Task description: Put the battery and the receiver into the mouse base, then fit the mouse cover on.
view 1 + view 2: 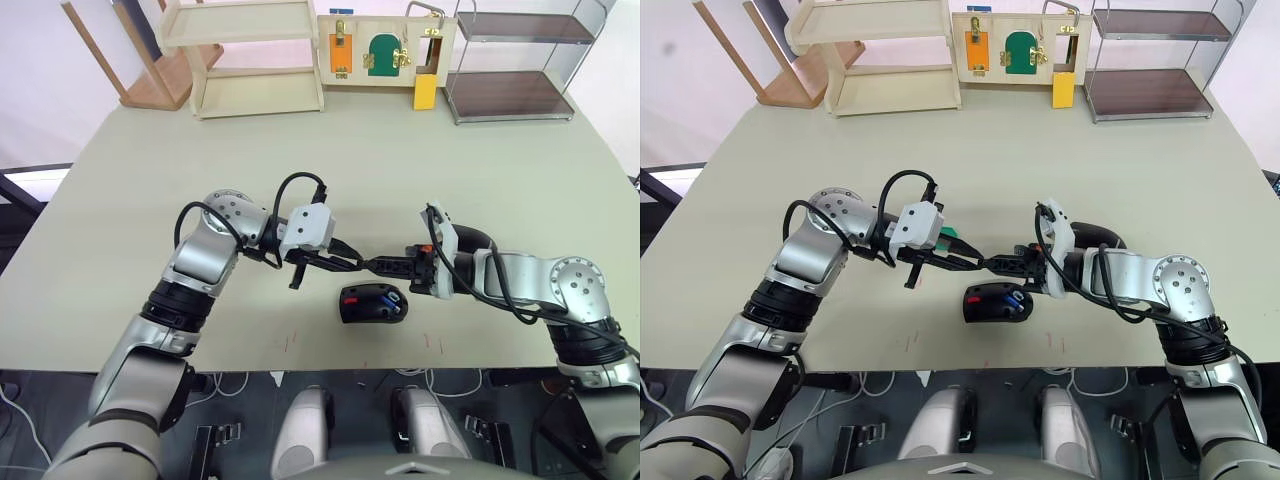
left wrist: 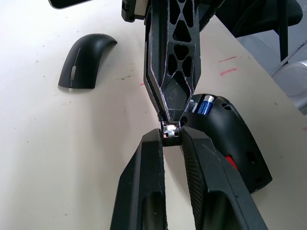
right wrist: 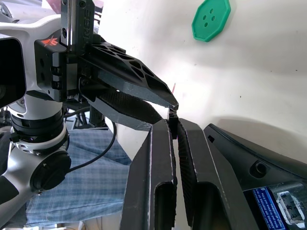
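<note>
1. Head views: at the top of the frame a wooden shelf (image 1: 243, 55), a latch board (image 1: 385, 48) and a metal rack (image 1: 515, 65) stand along the far edge of the table (image 1: 120, 200). In the middle, the left gripper (image 1: 362, 265) and the right gripper (image 1: 378, 266) meet tip to tip just above the mouse base (image 1: 372, 303), which lies low in the centre, black with red parts and the blue battery (image 1: 391, 298) inside it.
2. Left wrist view: the left fingers (image 2: 148, 158) are narrowed onto the receiver (image 2: 169, 129), a tiny shiny stub, and the right gripper's tips pinch it too. The mouse cover (image 2: 87, 60), glossy black with a small pale mark, lies at upper left, well apart from the base.
3. Right wrist view: a green disc (image 3: 211, 20) lies at upper right, and the right fingers (image 3: 160, 158) are nearly together.
</note>
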